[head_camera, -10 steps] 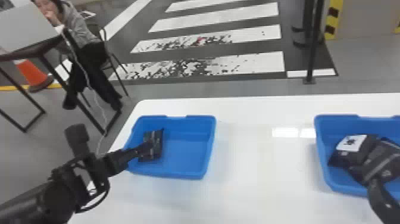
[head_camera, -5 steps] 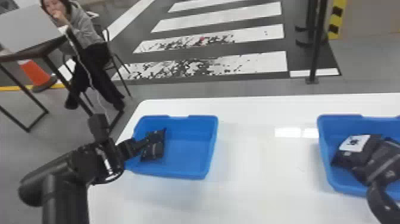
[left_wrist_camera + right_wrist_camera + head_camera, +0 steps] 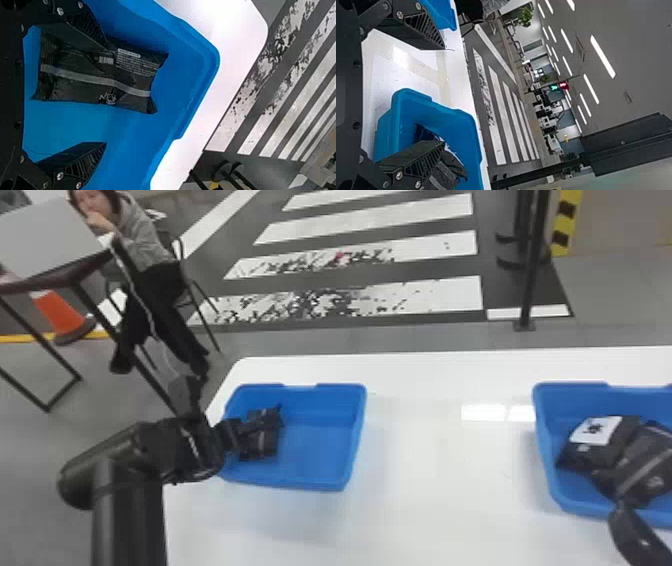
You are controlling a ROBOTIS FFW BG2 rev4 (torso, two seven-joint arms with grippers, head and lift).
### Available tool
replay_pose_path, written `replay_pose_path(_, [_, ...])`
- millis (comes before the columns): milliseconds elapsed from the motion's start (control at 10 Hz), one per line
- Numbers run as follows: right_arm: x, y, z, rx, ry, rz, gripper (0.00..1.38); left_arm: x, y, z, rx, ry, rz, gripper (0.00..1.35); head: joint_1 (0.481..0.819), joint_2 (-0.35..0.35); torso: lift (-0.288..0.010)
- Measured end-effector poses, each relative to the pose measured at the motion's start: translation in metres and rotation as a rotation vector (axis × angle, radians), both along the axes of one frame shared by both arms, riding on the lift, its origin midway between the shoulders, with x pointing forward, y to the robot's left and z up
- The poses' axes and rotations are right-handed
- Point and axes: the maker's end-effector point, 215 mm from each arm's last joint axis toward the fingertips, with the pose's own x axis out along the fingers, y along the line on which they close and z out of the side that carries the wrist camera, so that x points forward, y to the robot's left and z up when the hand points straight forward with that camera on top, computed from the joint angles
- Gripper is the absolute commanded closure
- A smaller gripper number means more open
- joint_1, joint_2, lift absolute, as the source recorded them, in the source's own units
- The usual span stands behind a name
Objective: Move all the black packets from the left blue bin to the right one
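By the head view's clock, the left arm [image 3: 130, 495] at eight o'clock has been swung about its elbow, and its wrist has been brought over towards the left blue bin [image 3: 327, 482]. The left gripper [image 3: 106, 95] is now set further across the black packet [image 3: 260, 442], which is left lying at that bin's nine o'clock. Its fingers are held apart, one overlapping the packet, and nothing is gripped. A grasp seems to be being prepared, perhaps of the last packet to be moved; a slight shift to centre it would be needed, lest it be pushed aside.

The right gripper [image 3: 443, 95] is parked open at four o'clock, by the near rim of the right blue bin [image 3: 542, 450], where a labelled packet [image 3: 590, 455] and a striped packet [image 3: 650, 462] are held; whether either is touched cannot be told.

Both bins are borne by a white table [image 3: 430, 495], marked with glare [image 3: 482, 412] at the right bin's ten o'clock. Beyond, a crossing [image 3: 430, 295] is painted at twelve, a dark desk [image 3: 65, 277] is placed near ten, a black post [image 3: 532, 275] is stood at two, and an orange cone [image 3: 60, 312] is seen between nine and ten.
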Motion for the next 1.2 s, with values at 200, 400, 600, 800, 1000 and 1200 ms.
replay_pose_path(200, [0.000, 0.002, -0.005, 0.015, 0.011, 0.007, 0.19, -0.007, 0.004, -0.008, 0.013, 0.058, 0.019, 0.57, 0.695, 0.350, -0.154])
replay_pose_path(400, [0.000, 0.004, -0.008, 0.027, 0.020, 0.014, 0.20, -0.020, 0.012, -0.018, 0.020, 0.137, 0.034, 0.68, 0.695, 0.350, -0.154])
replay_pose_path(600, [0.000, 0.004, -0.010, 0.037, 0.024, 0.017, 0.20, -0.031, 0.014, -0.026, 0.001, 0.174, 0.038, 0.46, 0.695, 0.350, -0.154])
replay_pose_path(800, [-0.001, 0.005, -0.012, 0.046, 0.029, 0.020, 0.20, -0.027, 0.011, -0.027, 0.003, 0.155, 0.032, 0.34, 0.695, 0.350, -0.154])
replay_pose_path(1000, [-0.002, 0.007, -0.015, 0.054, 0.040, 0.026, 0.20, -0.021, 0.000, -0.017, 0.029, 0.159, -0.010, 0.34, 0.695, 0.350, -0.154])
replay_pose_path(1200, [-0.004, 0.008, -0.018, 0.061, 0.051, 0.031, 0.20, -0.014, 0.005, 0.000, 0.072, 0.141, -0.005, 0.33, 0.695, 0.350, -0.154])
